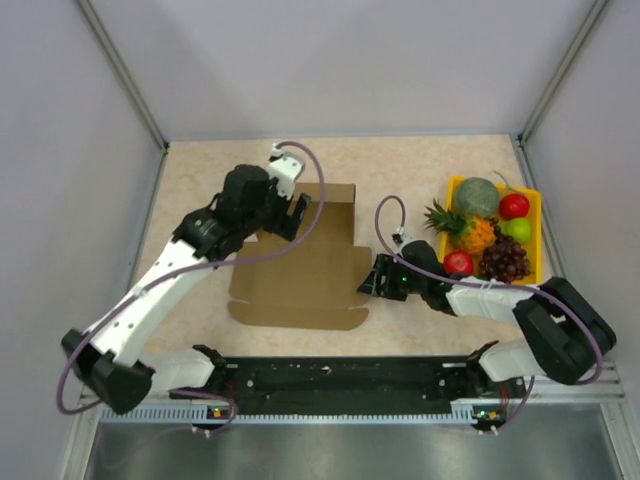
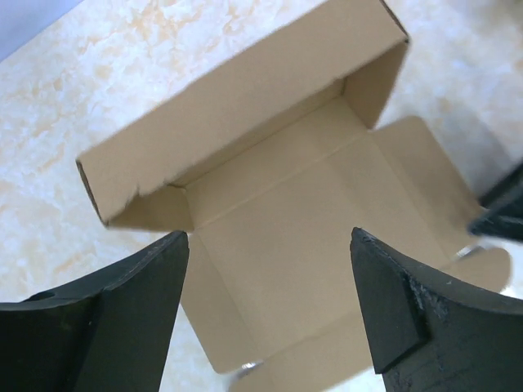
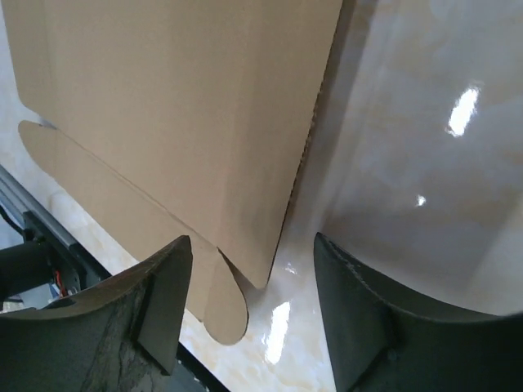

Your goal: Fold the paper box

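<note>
The paper box (image 1: 300,285) is a brown cardboard sheet lying mostly flat in the middle of the table. Its far wall and the short flaps at both its ends stand folded up. My left gripper (image 1: 297,214) hangs above the box's far part. In the left wrist view it (image 2: 270,235) is open over the box floor (image 2: 286,212), and nothing is between its fingers. My right gripper (image 1: 368,281) sits low at the sheet's right edge. Its jaws (image 3: 252,239) stand apart around a panel corner and a rounded tab (image 3: 225,306) of the cardboard (image 3: 180,106), with gaps on both sides.
A yellow tray (image 1: 537,235) full of fruit stands at the right, behind my right arm. Grey walls close off the left, the back and the right. The black rail (image 1: 340,378) with both arm bases runs along the near edge.
</note>
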